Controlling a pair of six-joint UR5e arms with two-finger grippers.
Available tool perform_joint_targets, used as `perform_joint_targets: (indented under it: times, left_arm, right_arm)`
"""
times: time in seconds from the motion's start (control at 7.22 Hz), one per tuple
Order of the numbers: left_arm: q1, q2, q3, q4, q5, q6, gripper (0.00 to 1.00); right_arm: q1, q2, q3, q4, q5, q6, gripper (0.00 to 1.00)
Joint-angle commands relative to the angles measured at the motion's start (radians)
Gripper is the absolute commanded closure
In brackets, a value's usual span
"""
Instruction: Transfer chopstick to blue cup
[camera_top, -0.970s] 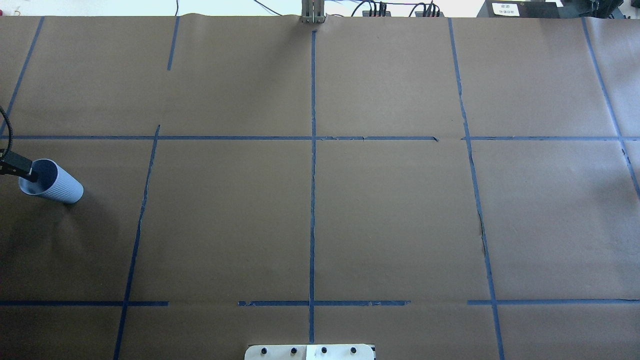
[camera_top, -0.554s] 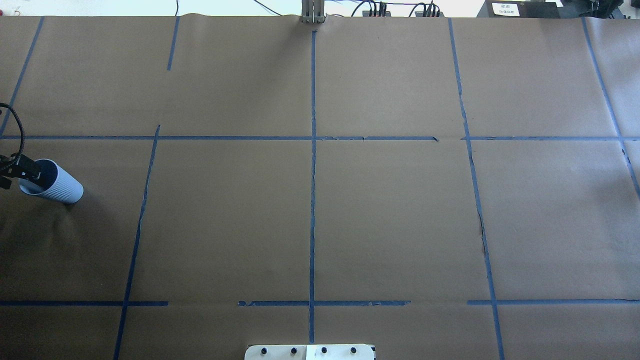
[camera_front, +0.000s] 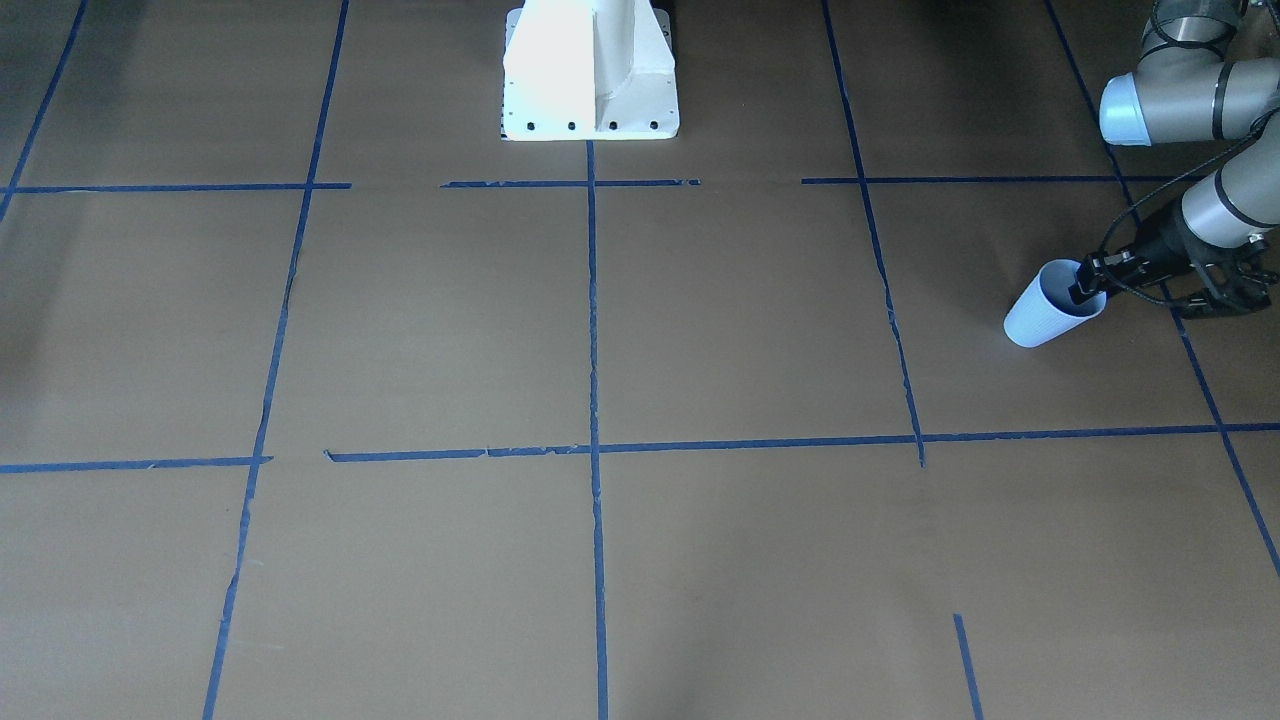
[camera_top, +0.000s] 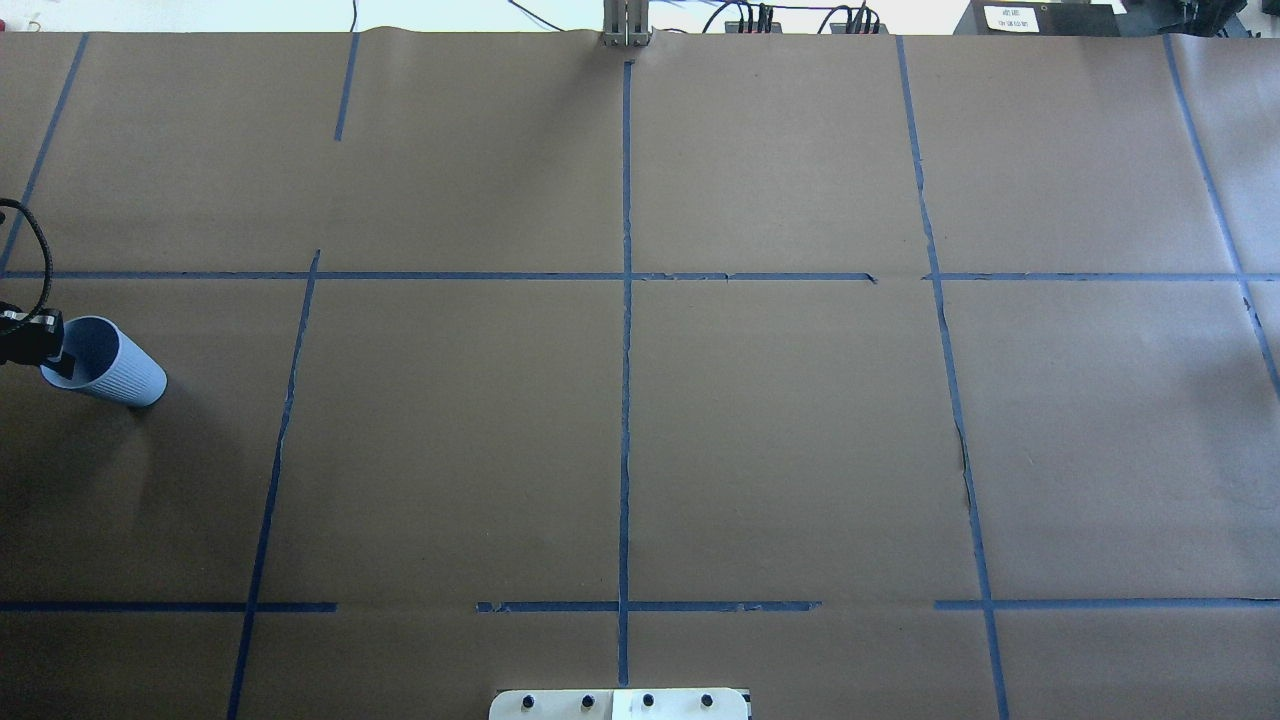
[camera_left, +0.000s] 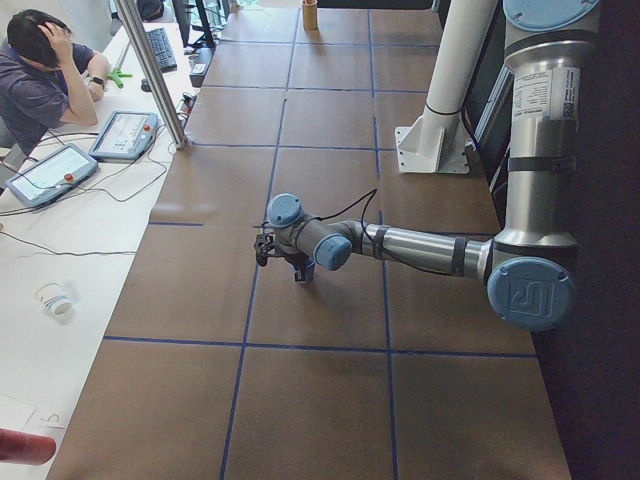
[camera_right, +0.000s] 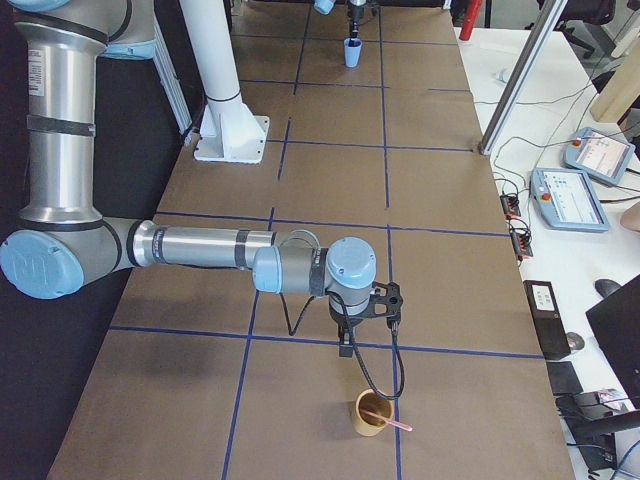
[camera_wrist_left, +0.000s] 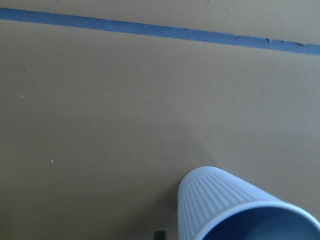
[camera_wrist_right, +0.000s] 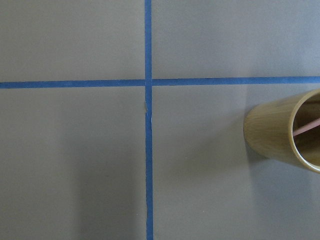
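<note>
- You risk tipping or dragging the blue cup (camera_top: 112, 368), at the overhead view's far left edge. It looks light, and the left gripper (camera_front: 1088, 283) sits right at its rim, so any sideways drift could topple it.
- The chopstick (camera_right: 398, 424) leans in a tan cup (camera_right: 366, 426) at the bottom of the right-side view, well apart from the blue cup. A clumsy descent could knock that cup over.
- Left fingers: a dark finger appears to overlap the cup's mouth. You cannot tell whether they pinch the rim or stand apart.
- The right gripper (camera_right: 345, 343) hangs above the tan cup, touching nothing. Its opening cannot be judged.
</note>
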Motion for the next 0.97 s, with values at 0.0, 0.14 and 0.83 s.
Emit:
perform_joint_targets:
  times: [0.0, 0.14, 0.83]
  left_arm:
    - [-0.008, -0.012, -0.202, 0.248, -0.063, -0.02, 1.0]
    - [-0.01, -0.092, -0.297, 0.442, -0.058, -0.02, 1.0]
    - [0.316, -0.656, -0.282, 0.659, 0.081, -0.545, 1.0]
  right_arm:
    - [0.0, 0.0, 0.008, 0.0, 0.001, 0.002, 0.0]
    - [0.0, 0.009, 0.015, 0.0, 0.002, 0.005, 0.0]
    - [0.0, 0.028, 0.015, 0.037, 0.01, 0.001, 0.0]
